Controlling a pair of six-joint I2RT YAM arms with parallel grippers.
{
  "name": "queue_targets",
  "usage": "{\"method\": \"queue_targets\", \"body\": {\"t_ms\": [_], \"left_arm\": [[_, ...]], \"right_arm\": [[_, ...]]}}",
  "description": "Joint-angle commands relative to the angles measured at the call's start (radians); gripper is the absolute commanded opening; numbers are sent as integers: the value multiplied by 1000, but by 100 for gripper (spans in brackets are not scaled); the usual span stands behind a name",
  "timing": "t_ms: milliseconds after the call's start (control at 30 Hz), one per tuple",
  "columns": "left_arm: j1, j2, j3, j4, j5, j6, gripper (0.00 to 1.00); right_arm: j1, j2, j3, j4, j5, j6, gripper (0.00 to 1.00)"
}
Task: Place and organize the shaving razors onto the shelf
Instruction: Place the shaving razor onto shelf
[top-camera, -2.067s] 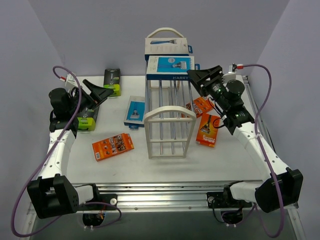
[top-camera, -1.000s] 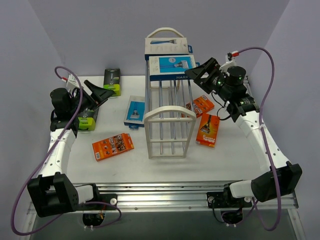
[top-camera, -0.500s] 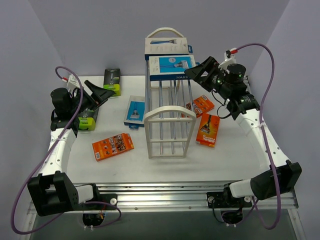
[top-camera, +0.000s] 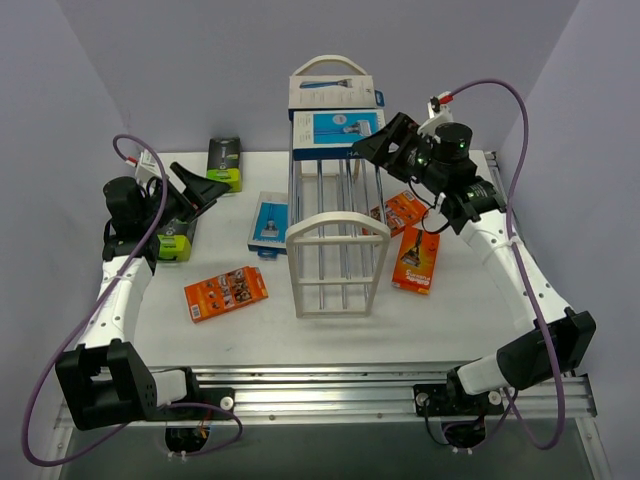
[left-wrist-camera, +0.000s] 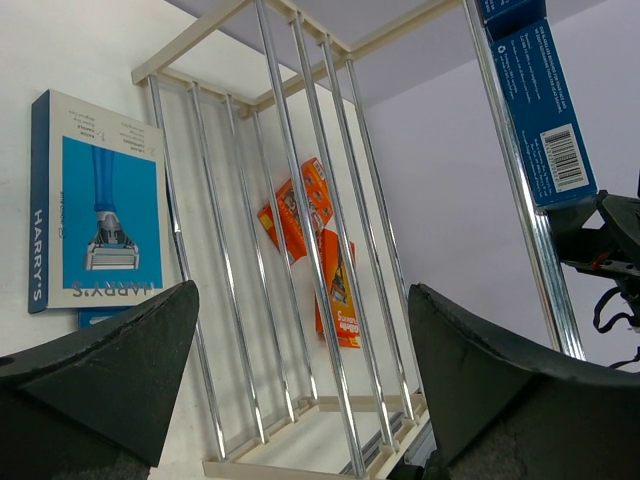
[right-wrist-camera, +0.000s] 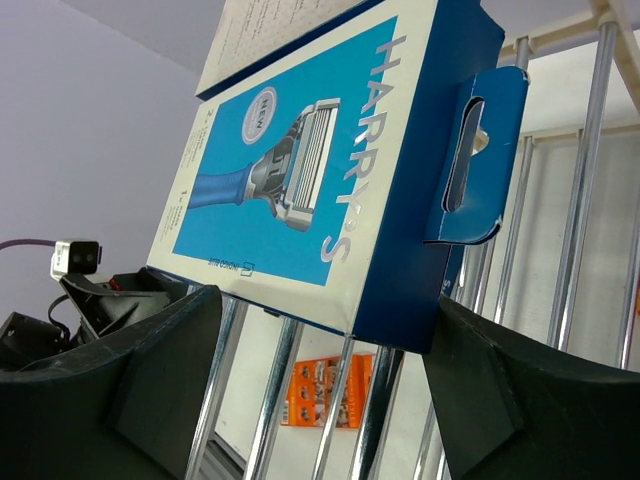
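Now your right fingers (right-wrist-camera: 500, 380) stand wide apart at the top tier of the shelf (top-camera: 336, 313), holding nothing.
The blue HARRY'S box (right-wrist-camera: 310, 190) lies flat on its bars, between those fingers; orange boxes (top-camera: 418, 258) lie on the worktop (top-camera: 300, 340) below. Your left fingers (left-wrist-camera: 110, 370) are spread too, empty.

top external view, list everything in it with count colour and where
shelf: 1, cream-white, middle of the table
blue-and-white harry's boxes: 3, two on the shelf's top far end, one flat on the table left of the shelf
orange boxes: 3, one front left of the shelf, two right of it
black-and-lime boxes: 2, one far left, one by the left arm
table: 1, white
left pincer: 1, black, open, over the table's left side
right pincer: 1, black, open, at the right edge of the lower shelved box
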Motion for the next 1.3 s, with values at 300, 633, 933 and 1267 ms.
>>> {"method": "queue_targets", "body": {"t_ms": [300,633,933,1267], "left_arm": [[-1,14,-2,33,17,16,94],[-1,23,-3,41,20,16,94],[-2,23,-11,44,21,18,94],[-2,39,-14,48,24,22,94]], "right_arm": [[21,25,66,4,29,-49,73],[21,54,129,-68,18,-115,74],[31,92,198,-112,7,-161,77],[42,129,238,-143,4,-201,77]]}}
